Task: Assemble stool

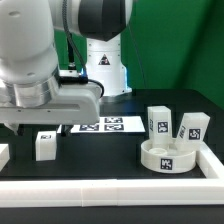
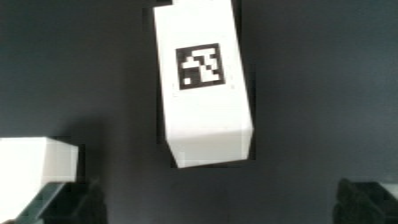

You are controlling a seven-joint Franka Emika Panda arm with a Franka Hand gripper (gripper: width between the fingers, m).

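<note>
As the exterior view showed it, seat: the ring-shaped seat (image 1: 168,157) lay at the exterior view's right, in the corner of the border rail (image 1: 110,187).
Legs in the seat: 2 upright blocks, the near leg block (image 1: 160,122) and the far leg block (image 1: 193,127), stood in it.
Lone leg: the lone leg block (image 1: 45,145) lay at the exterior view's left, under the arm, well apart from the seat; the marker board (image 1: 105,125) lay between them, further back.
Wrist view, leg: a tagged block (image 2: 205,85), probably that lone one, lay ahead of the fingers, untouched.
Gripper: the gripper (image 2: 214,205) was spread wide and held nothing.
Handling: probably light, stiff, smooth plastic that could slip or tip.
Hold: best across the 2 long flat sides, near the middle.
</note>
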